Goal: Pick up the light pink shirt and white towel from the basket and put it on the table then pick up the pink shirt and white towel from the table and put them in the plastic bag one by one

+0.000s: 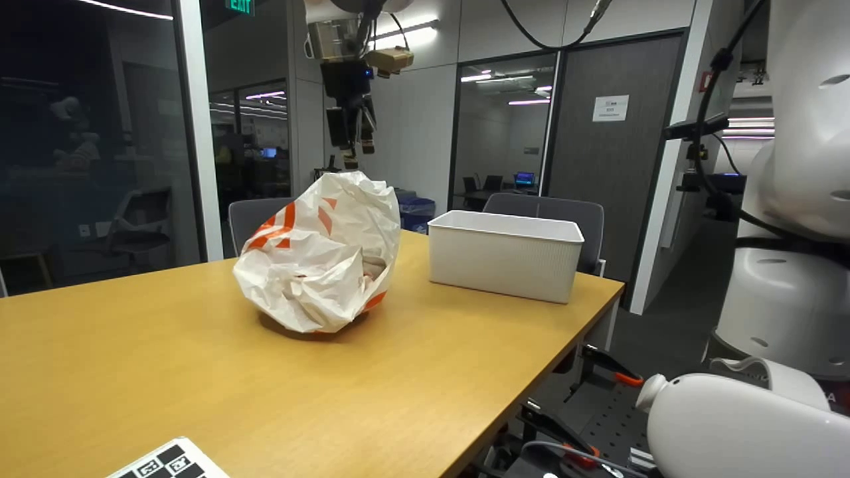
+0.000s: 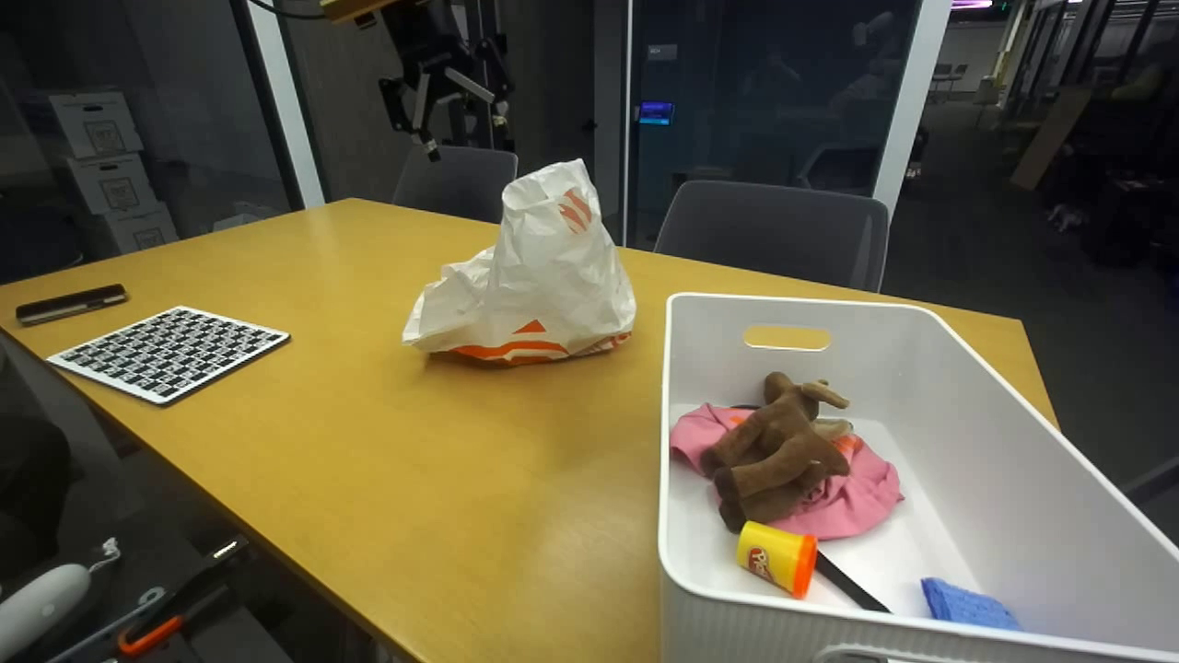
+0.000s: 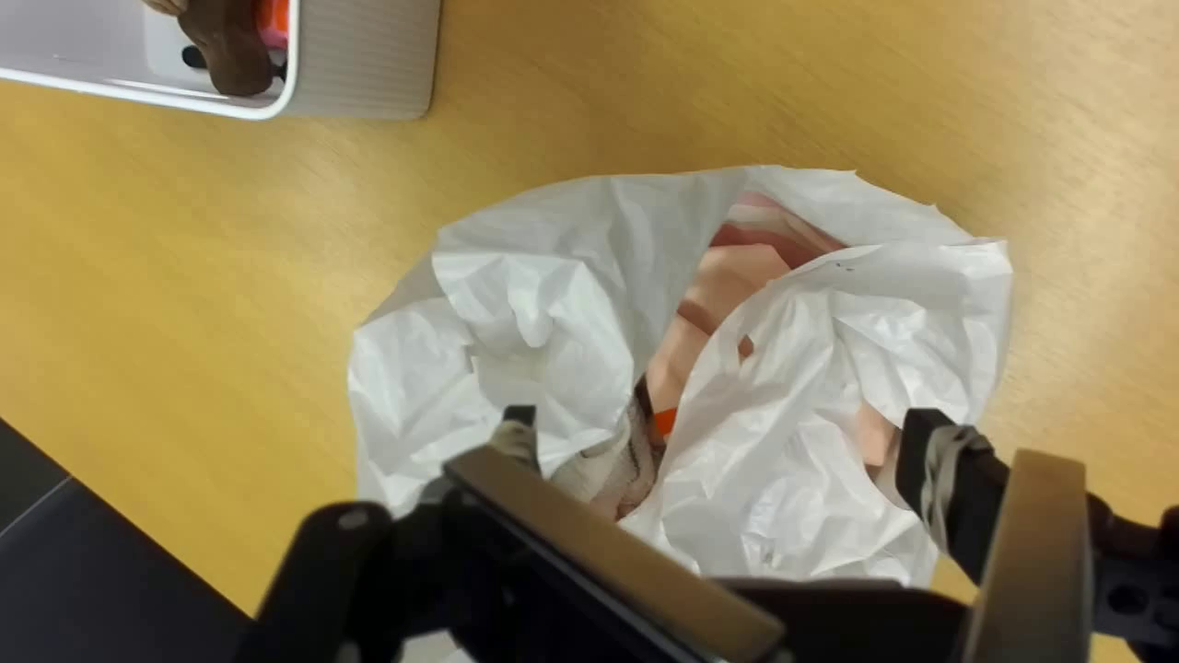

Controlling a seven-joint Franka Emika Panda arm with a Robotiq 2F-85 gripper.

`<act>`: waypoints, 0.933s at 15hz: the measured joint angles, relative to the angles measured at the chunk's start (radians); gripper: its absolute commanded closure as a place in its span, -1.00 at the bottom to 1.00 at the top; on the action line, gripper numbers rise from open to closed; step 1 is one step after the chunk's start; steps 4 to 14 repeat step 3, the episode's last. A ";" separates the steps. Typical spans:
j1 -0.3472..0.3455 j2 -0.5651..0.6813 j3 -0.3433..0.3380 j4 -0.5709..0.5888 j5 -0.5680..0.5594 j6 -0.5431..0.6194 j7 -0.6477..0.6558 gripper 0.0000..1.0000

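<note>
My gripper is spread wide, fingertips well apart, and nothing's pinched between them. I'm up in the air over the table, with the plastic bag down below my jaws. Both exterior views show the thing, all crumpled white with orange print, and in an exterior view there's a clear gap between it and me.

The light pink shirt is down in that bag. Looking between my fingertips in the wrist view, I get a strip of peach cloth through the bag's mouth, plus another peach bit just beside one fingertip. Nearer the opposite fingertip there's some pale grey-white stuff that looks like the white towel, but the folds hide most of it so I can't swear to that.

The basket sits lower than my jaws and off to one side, near the bag but apart from it. It's got a brown plush toy lying on a deeper-pink cloth, a yellow tub on its side just beside the toy, and a blue sponge. Checkered board is down on the tabletop, well away from me.
</note>
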 measured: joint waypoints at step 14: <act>0.001 -0.039 0.017 -0.032 0.026 0.000 -0.010 -1.00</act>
